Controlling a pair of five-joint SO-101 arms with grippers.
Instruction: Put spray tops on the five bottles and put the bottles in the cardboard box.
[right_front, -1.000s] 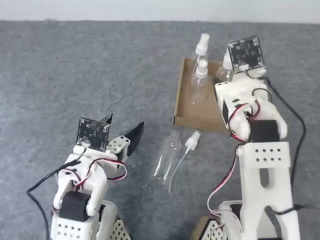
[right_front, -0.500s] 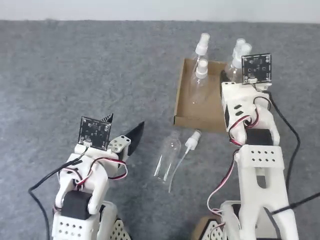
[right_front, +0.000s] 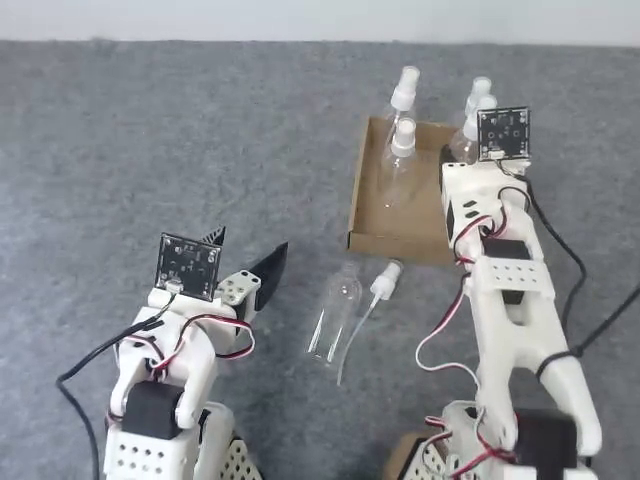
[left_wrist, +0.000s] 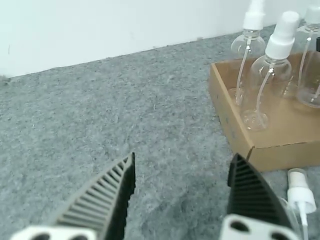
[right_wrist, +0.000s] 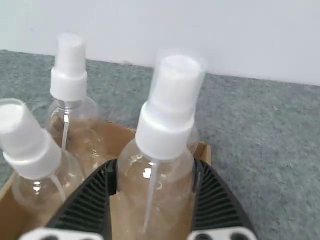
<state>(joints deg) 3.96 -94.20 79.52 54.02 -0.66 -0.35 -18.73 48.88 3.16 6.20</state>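
The right gripper (right_wrist: 154, 170) is clenched on a capped bottle (right_wrist: 160, 150). Its two black jaws press against the clear body from both sides, just under the white spray top. This bottle is upright over the far right part of the cardboard box (right_front: 395, 243) – whether its base already rests on the box floor, one cannot tell. Three more capped bottles stand upright inside the box beside it, a far one (right_wrist: 69, 107) and a nearer one (right_wrist: 32, 172), both along the box's left side, and a third at the far right, behind the held bottle.

The left gripper (left_wrist: 182, 160) is released, with its ribbed jaws wide apart and nothing between them. It hovers above the grey carpet (right_front: 150, 130), well apart from the box and to the left of it.

On the carpet just in front of the box lies an uncapped bottle (right_front: 335, 310) on its side, with its neck toward the box. Just beside it, on its right, lies a loose spray top (right_front: 384, 280) – its thin tube runs along the bottle's side.
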